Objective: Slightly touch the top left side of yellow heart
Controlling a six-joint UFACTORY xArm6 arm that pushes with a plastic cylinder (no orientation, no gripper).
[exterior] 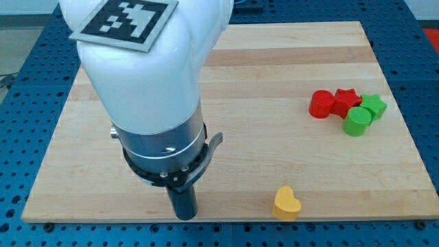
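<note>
The yellow heart (287,203) lies near the bottom edge of the wooden board, right of centre. My rod comes down from the big white arm at the view's left, and my tip (185,215) rests on the board near the bottom edge. The tip is well to the left of the yellow heart, at about the same height in the view, with bare board between them. It touches no block.
A cluster sits at the view's right: a red cylinder (321,104), a red star (346,99), a green star (374,106) and a green cylinder (357,121). The board's bottom edge (226,220) lies just below the tip. The white arm hides the board's upper left.
</note>
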